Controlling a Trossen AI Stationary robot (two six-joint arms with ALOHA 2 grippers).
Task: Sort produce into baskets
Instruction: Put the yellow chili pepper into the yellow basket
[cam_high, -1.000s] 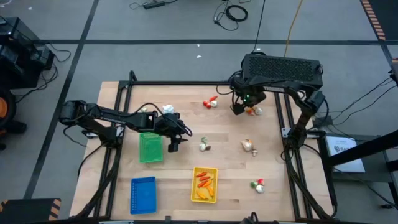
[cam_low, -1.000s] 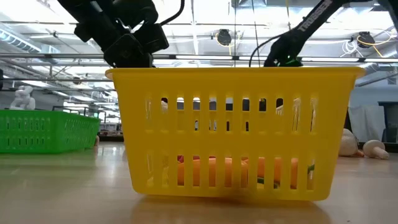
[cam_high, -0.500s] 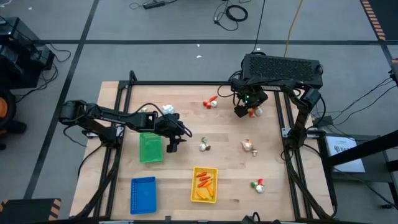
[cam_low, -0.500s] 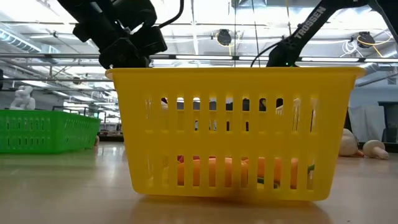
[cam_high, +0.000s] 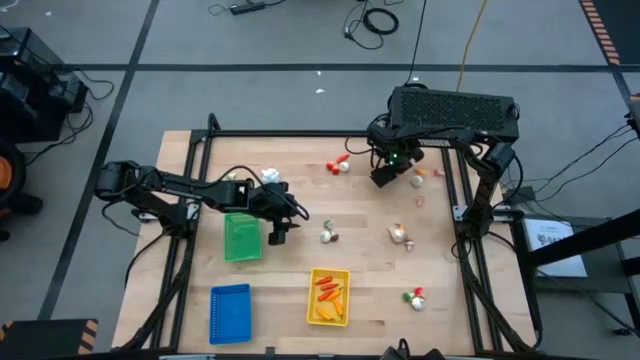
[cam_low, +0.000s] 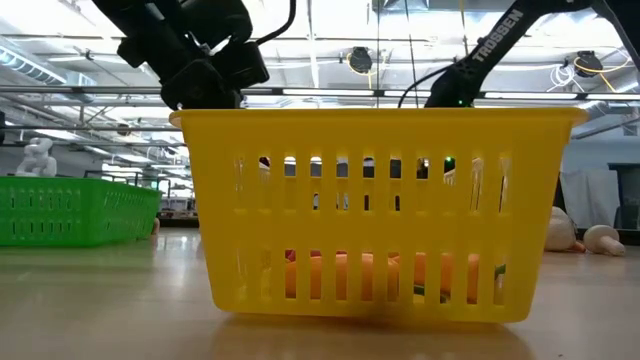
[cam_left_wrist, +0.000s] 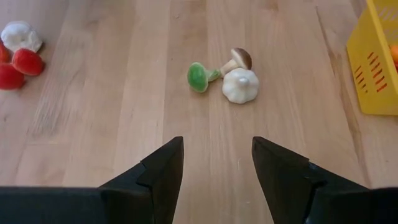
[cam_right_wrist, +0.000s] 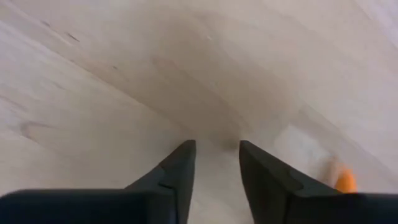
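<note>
My right gripper (cam_high: 385, 177) points down at the table's far right. Its fingers (cam_right_wrist: 261, 171) stand a narrow gap apart over bare wood, with nothing between them. Beside it lie a white piece (cam_high: 416, 181) and an orange piece (cam_high: 438, 172), the orange piece (cam_right_wrist: 344, 180) also showing in the right wrist view. My left gripper (cam_high: 278, 235) hangs open beside the green basket (cam_high: 241, 237), aimed at a white bulb, mushroom and green piece (cam_left_wrist: 227, 78). The yellow basket (cam_high: 329, 296) holds carrots. The blue basket (cam_high: 230, 312) sits near the front left.
More produce lies loose: red and white pieces (cam_high: 340, 165) at the far middle, a white piece (cam_high: 270, 175) by the left arm, a cluster (cam_high: 400, 235) right of centre and another (cam_high: 414, 297) at the near right. In the low view the yellow basket (cam_low: 380, 210) fills the foreground.
The orange-and-white produce that lay right at my right gripper's fingers has come apart and scattered: the white piece lies nearly where it was, but orange pieces now lie farther off, one toward the table's right edge and one toward the front. The gripper itself has stayed in nearly the same spot.
</note>
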